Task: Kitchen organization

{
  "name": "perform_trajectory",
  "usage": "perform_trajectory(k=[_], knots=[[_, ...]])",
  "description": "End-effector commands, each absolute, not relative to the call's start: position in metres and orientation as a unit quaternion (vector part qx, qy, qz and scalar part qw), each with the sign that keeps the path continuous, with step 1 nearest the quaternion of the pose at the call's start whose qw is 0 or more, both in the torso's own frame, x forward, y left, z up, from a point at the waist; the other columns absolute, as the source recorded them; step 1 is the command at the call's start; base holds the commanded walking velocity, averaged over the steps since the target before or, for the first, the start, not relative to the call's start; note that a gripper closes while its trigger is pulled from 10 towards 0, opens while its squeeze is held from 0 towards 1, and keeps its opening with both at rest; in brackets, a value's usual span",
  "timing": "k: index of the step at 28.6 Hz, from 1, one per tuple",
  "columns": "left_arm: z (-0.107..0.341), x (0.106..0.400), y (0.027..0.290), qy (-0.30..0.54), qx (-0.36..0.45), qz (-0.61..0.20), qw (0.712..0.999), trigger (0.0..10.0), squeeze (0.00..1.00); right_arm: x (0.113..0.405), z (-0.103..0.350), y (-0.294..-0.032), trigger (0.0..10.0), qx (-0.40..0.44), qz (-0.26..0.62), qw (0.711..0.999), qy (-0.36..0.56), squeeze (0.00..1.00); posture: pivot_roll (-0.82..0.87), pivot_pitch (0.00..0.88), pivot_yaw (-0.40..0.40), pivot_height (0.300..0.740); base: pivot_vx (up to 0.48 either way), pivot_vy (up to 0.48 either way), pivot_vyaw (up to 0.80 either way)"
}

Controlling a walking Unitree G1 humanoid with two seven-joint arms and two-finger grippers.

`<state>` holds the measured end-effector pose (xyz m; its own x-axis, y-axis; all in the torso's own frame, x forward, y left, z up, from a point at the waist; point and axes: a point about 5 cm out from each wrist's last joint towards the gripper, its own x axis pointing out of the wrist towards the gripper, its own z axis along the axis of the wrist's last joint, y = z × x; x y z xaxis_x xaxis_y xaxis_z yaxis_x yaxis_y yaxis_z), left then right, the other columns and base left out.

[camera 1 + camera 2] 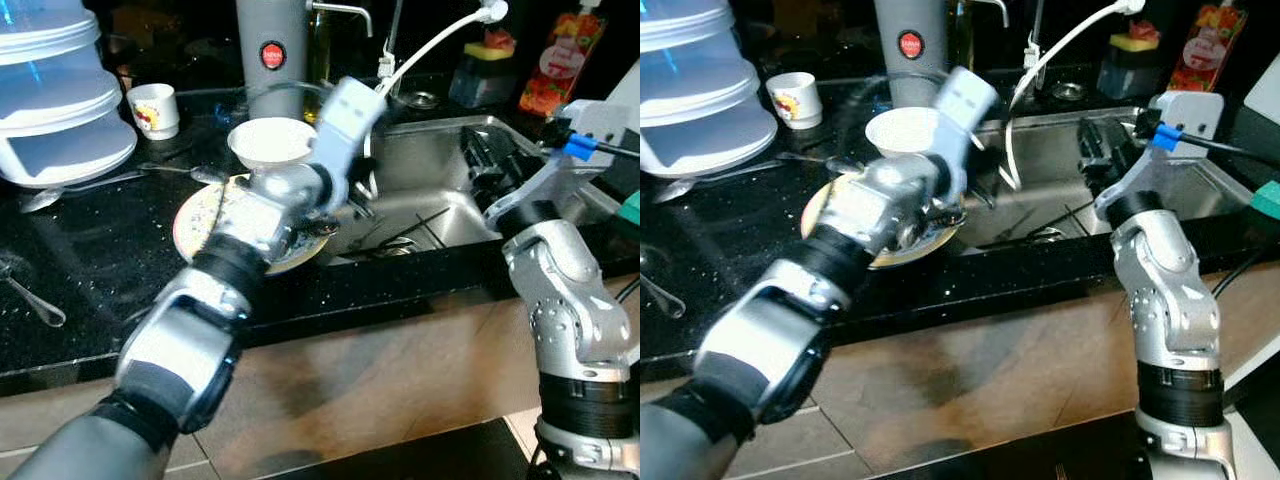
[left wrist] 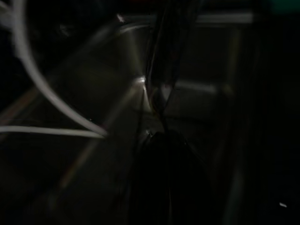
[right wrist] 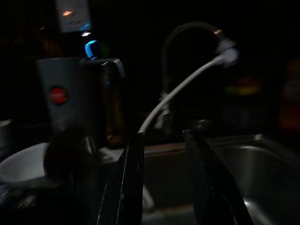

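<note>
Left tool (image 1: pixel 362 205) blurred over sink (image 1: pixel 440 140)

My left wrist camera gives a very dark and blurred picture. I can make out the steel wall of the sink (image 2: pixel 112 79), with one bright glint on it. A white hose (image 2: pixel 35 79) curves across it. The black fingers (image 2: pixel 161 65) of my left end effector reach toward the glint; their spacing I cannot tell.

Left arm: reaches forward, blurred; left gripper (image 1: pixel 362 205) state unclear.
Right arm: bent upward; right gripper (image 3: pixel 164 154) fingers (image 3: pixel 131 183) parted.
</note>
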<state>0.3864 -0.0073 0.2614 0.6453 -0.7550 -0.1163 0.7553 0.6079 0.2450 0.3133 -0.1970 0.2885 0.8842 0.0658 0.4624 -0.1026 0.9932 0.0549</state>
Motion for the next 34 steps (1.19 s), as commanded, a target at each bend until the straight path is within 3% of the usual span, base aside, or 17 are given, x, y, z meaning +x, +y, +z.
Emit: perform_trajectory(k=[1,2,6,7,11,12,15,17,18,19,21,24,25,30,31,34], knots=[[0.256,0.384,-0.021,0.005,0.162,-0.431,0.888,10.0,0.37,0.31,0.297,-0.196,10.0,0.037,0.03,0.962,-0.268,0.0,-0.07,0.007,0.053,0.74,0.0,0.0,0.0],[0.253,0.385,-0.024,0.008,0.161,-0.426,0.89,10.0,1.0,0.309,0.299,-0.195,10.0,0.039,0.025,0.961,-0.274,0.0,-0.07,0.008,0.053,0.74,0.0,0.0,0.0],[0.267,0.39,-0.015,-0.027,0.094,-0.418,0.903,10.0,1.0,0.309,0.299,-0.196,10.0,0.038,0.017,0.96,-0.279,0.0,-0.07,0.01,0.05,0.74,0.0,0.0,0.0],[0.272,0.394,-0.005,-0.032,0.094,-0.41,0.907,10.0,0.0,0.31,0.298,-0.196,10.0,0.039,0.017,0.96,-0.278,0.0,-0.05,0.015,0.04,0.74,0.0,0.0,0.0],[0.287,0.406,0.042,-0.061,0.189,-0.355,0.913,10.0,0.0,0.312,0.295,-0.194,10.0,0.043,0.019,0.96,-0.276,0.0,-0.02,0.017,0.031,0.74,0.0,0.0,0.0],[0.287,0.406,0.042,-0.061,0.189,-0.355,0.913,10.0,0.0,0.312,0.295,-0.194,10.0,0.043,0.019,0.96,-0.276,0.0,-0.02,0.017,0.031,0.74,0.0,0.0,0.0],[0.31,0.408,0.1,-0.102,0.3,-0.317,0.894,10.0,0.0,0.316,0.293,-0.189,10.0,0.049,0.025,0.959,-0.277,0.0,0.01,0.021,0.023,0.74,0.0,0.0,0.0],[0.311,0.408,0.107,-0.103,0.319,-0.312,0.889,10.0,0.0,0.316,0.292,-0.188,10.0,0.049,0.025,0.959,-0.277,0.0,0.01,0.021,0.023,0.74,0.0,0.0,0.0],[0.308,0.407,0.124,-0.094,0.377,-0.313,0.867,10.0,0.0,0.317,0.292,-0.187,10.0,0.051,0.028,0.959,-0.276,0.0,0.02,0.022,0.021,0.74,0.0,0.0,0.0],[0.308,0.407,0.124,-0.094,0.377,-0.313,0.867,10.0,0.0,0.317,0.292,-0.187,10.0,0.051,0.028,0.959,-0.276,0.0,0.02,0.022,0.021,0.74,0.0,0.0,0.0],[0.298,0.401,0.155,-0.059,0.466,-0.337,0.816,10.0,0.0,0.318,0.29,-0.185,10.0,0.052,0.032,0.959,-0.275,0.0,0.04,0.023,0.021,0.74,0.0,0.0,0.0],[0.29,0.394,0.18,-0.013,0.532,-0.362,0.765,10.0,0.0,0.319,0.29,-0.184,10.0,0.053,0.034,0.959,-0.276,0.0,0.03,0.024,0.029,0.74,0.0,0.0,0.0],[0.29,0.394,0.18,-0.013,0.532,-0.362,0.765,10.0,0.0,0.319,0.29,-0.184,10.0,0.053,0.034,0.959,-0.276,0.0,0.03,0.024,0.029,0.74,0.0,0.0,0.0],[0.28,0.39,0.2,0.023,0.647,-0.346,0.679,10.0,0.0,0.317,0.288,-0.187,10.0,0.052,0.029,0.959,-0.278,0.0,0.03,0.025,0.033,0.74,0.0,0.0,0.0],[0.28,0.39,0.2,0.023,0.647,-0.346,0.679,10.0,0.0,0.317,0.288,-0.187,10.0,0.052,0.029,0.959,-0.278,0.0,0.03,0.025,0.033,0.74,0.0,0.0,0.0],[0.258,0.385,0.2,0.024,0.675,-0.369,0.638,10.0,0.0,0.316,0.287,-0.189,10.0,0.053,0.026,0.959,-0.277,0.0,0.03,0.028,0.033,0.74,0.0,0.0,0.0]])
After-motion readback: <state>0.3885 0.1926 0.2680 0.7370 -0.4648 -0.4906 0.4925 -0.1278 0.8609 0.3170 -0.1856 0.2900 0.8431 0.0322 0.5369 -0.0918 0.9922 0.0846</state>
